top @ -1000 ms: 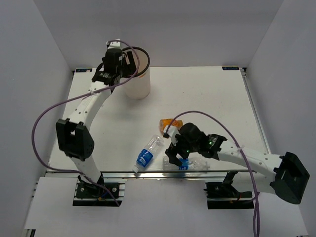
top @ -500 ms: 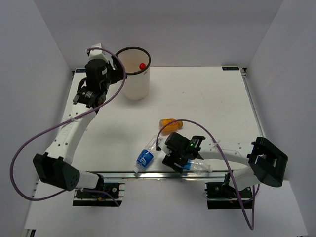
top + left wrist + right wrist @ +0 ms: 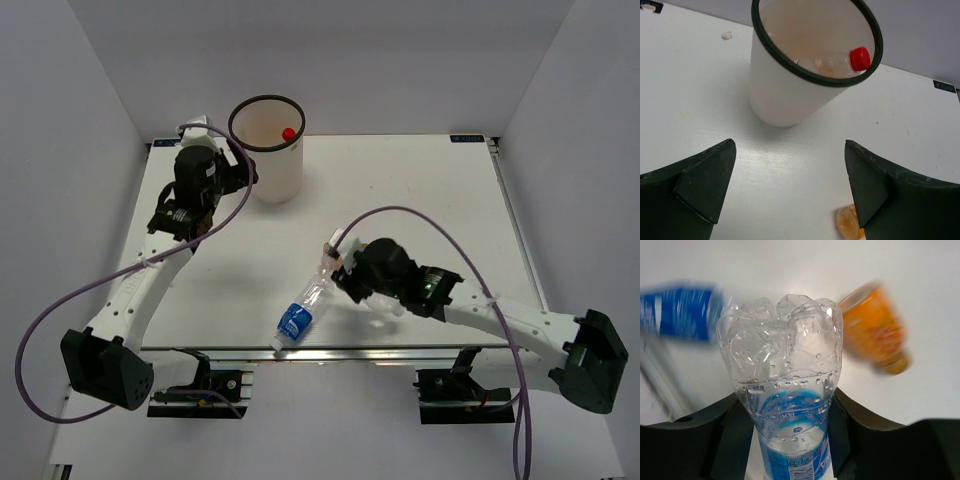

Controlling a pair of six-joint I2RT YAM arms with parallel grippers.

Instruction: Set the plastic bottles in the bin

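In the right wrist view my right gripper [image 3: 790,440] is shut on a clear plastic bottle with a blue label [image 3: 790,385], held off the table with its base pointing away. From above, that gripper [image 3: 346,268] hangs over the front middle of the table. A second blue-labelled bottle [image 3: 296,318] lies near the front edge, blurred in the wrist view [image 3: 680,312]. Beside it lies a short orange bottle [image 3: 874,335]. The white bin [image 3: 275,172] stands at the back left, a red-capped bottle [image 3: 859,58] inside. My left gripper [image 3: 790,150] is open and empty in front of the bin [image 3: 785,95].
The orange bottle [image 3: 846,223] also shows by my left gripper's right finger. The table's front edge rail [image 3: 380,350] runs just below the lying bottle. Grey walls enclose the table on three sides.
My right gripper shut on the blue-labelled bottle at the front edge and lifted it back toward the table's middle. My left arm drew back from over the bin, still open.
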